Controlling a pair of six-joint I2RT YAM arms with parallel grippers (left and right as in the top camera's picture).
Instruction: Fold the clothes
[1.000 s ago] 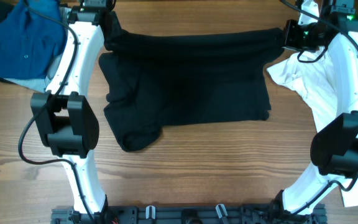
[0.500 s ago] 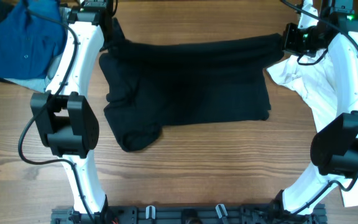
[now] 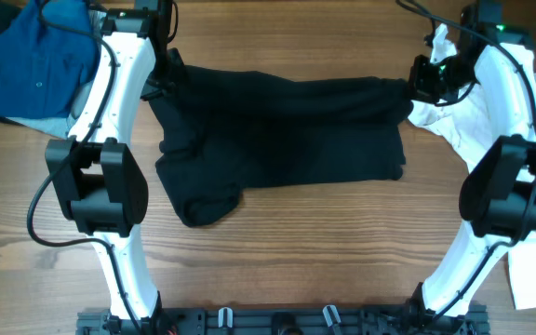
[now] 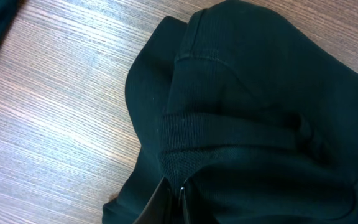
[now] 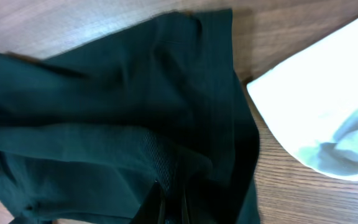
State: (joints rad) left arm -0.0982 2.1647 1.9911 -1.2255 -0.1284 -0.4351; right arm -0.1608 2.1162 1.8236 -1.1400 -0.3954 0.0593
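While the black T-shirt (image 3: 287,140) is lying on the counter (image 3: 296,247), left jaws and right jaws are pinching its far edge.

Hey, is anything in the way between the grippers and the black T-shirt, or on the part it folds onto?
Nothing visible. The left gripper and right gripper are shut on the far edge of the black T-shirt. Its near half lies bare; the white T-shirt sits off its right side, the blue shirt far left.
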